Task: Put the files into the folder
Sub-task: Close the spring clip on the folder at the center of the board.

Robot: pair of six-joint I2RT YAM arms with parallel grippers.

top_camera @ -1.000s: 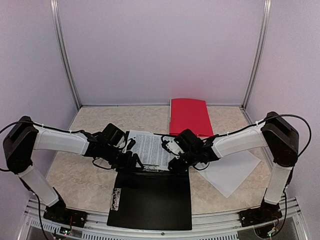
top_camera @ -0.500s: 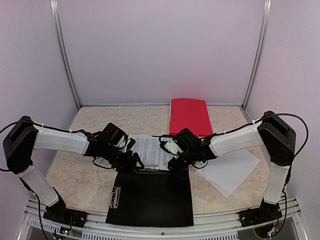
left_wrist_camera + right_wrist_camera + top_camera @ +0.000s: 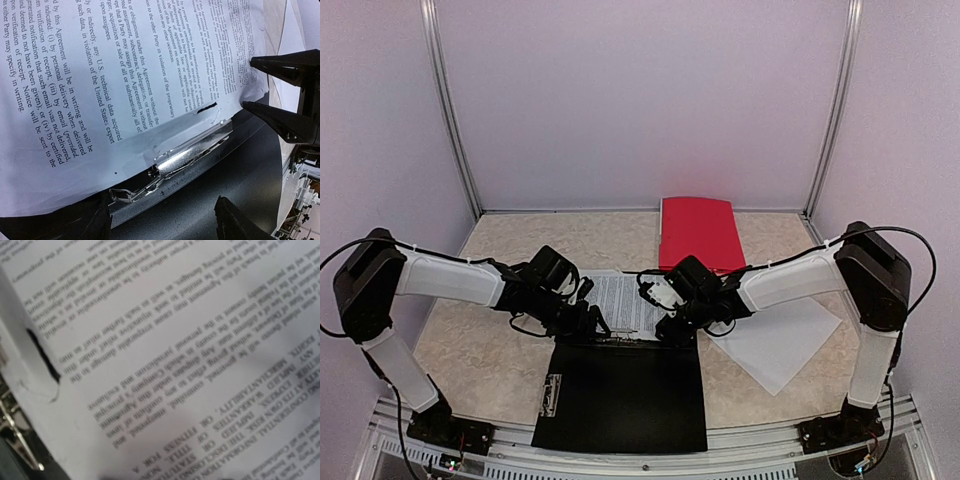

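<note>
A printed sheet of the files lies between my two grippers, its near edge over the far edge of the open black folder. In the left wrist view this sheet covers part of the folder's silver clip and has a small tear near that edge. My left gripper hovers open over the folder with nothing between its fingers. My right gripper has its fingertips apart, straddling the sheet's corner. The sheet fills the right wrist view, hiding the right gripper's own fingers.
A closed red folder lies at the back of the table. A nearly blank white sheet lies at the right, under the right arm. A second metal clip sits on the black folder's left edge.
The printed sheet has settled lower and closer to the black folder. My right gripper has shifted slightly left, and its jaws have narrowed a little. The left gripper has edged right.
</note>
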